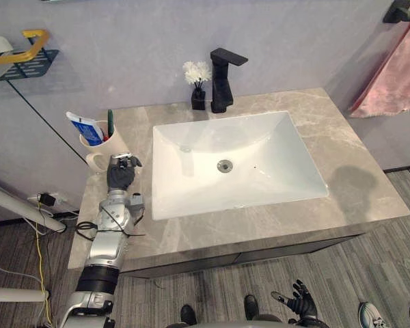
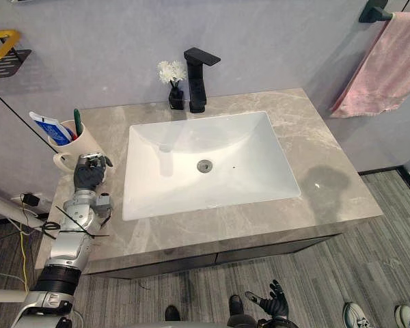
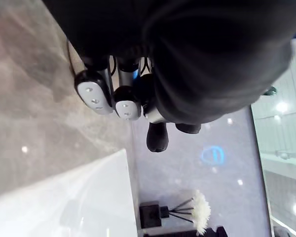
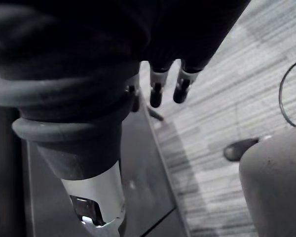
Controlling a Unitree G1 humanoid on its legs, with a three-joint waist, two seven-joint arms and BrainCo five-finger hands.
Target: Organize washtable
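Note:
At the left end of the grey marble washtable [image 1: 355, 178] stands a cream mug [image 1: 104, 145] with a toothpaste tube [image 1: 84, 128] and a green toothbrush [image 1: 110, 120] in it. My left hand [image 1: 121, 173] moves above the counter just in front of the mug, beside it, with its fingers [image 3: 94, 92] curled and nothing between them. A white flower in a small black vase [image 1: 198, 83] stands at the back beside the black faucet [image 1: 223, 80]. Down below the counter's front edge, over the floor, hangs my right hand [image 1: 302, 299] with its fingers [image 4: 181, 89] relaxed and empty.
The white sink basin [image 1: 287, 179] takes up the counter's middle. A pink towel [image 1: 396, 76] hangs from a black bar on the right wall. A wall shelf [image 1: 19, 60] with a yellow rail is at the upper left. A person's shoes [image 1: 374, 316] show on the floor.

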